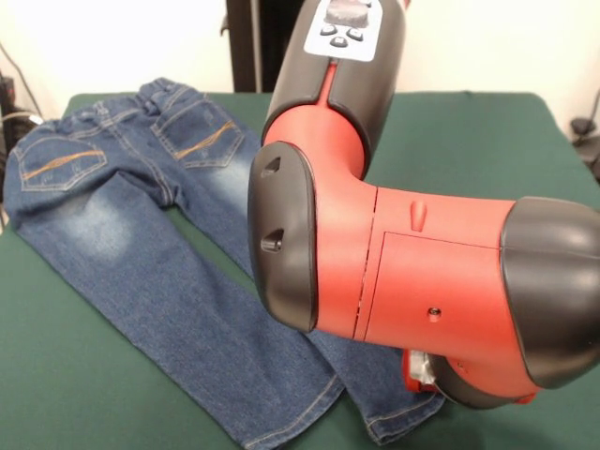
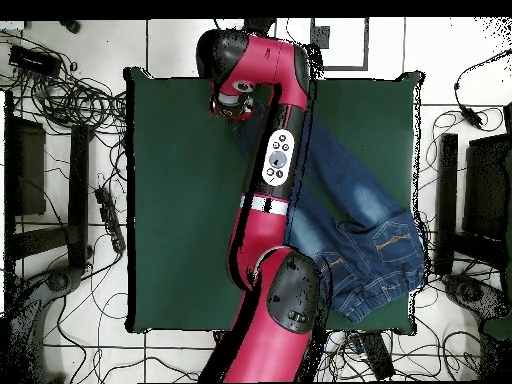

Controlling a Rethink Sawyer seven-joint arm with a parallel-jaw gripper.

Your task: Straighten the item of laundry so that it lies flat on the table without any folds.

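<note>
Jeans (image 1: 141, 244) face-down, legs overlapping near hems

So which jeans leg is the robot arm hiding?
The leg on the front view's right: the arm covers most of it above its hem. The other leg shows fully.

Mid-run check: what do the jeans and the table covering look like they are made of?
The small blue jeans look like soft woven denim, washed: faded pale patches, orange pocket stitching, a gathered waistband. The large green table seems covered in matte, felt-like cloth: flat, without shine or visible weave, though the fabric type is unclear.
</note>
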